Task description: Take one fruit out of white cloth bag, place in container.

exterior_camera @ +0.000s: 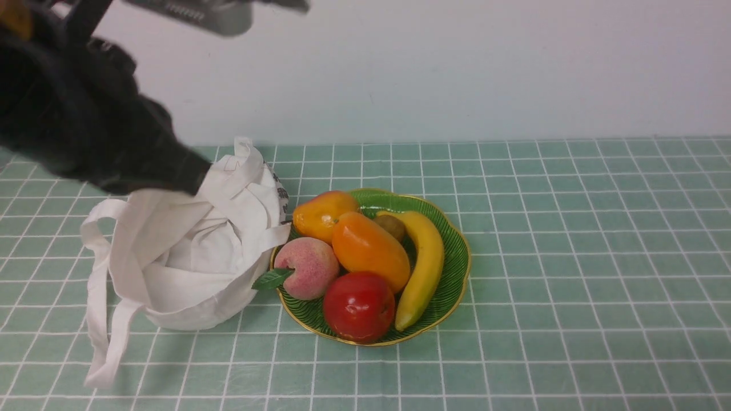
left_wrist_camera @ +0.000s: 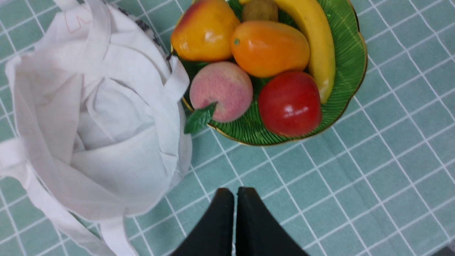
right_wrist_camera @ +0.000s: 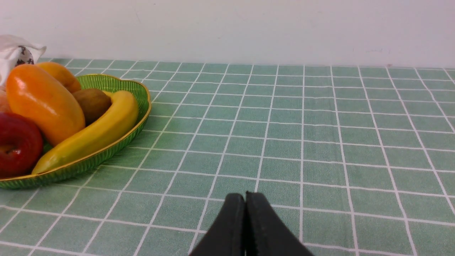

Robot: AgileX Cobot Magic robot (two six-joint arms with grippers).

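Note:
The orange mango-like fruit lies in the middle of the green leaf dish. The white cloth bag slumps against the dish's left rim, mouth up, and only folded cloth shows inside. My left gripper hangs high above the table near the bag, shut and empty; in the front view only its dark arm shows at the upper left. My right gripper is shut and empty, low over the cloth to the right of the dish, out of the front view.
The dish also holds a yellow-orange pear, a pink peach, a red apple, a banana and a kiwi. The bag's strap trails toward the table's front. A green checked cloth covers the table, with a wall behind.

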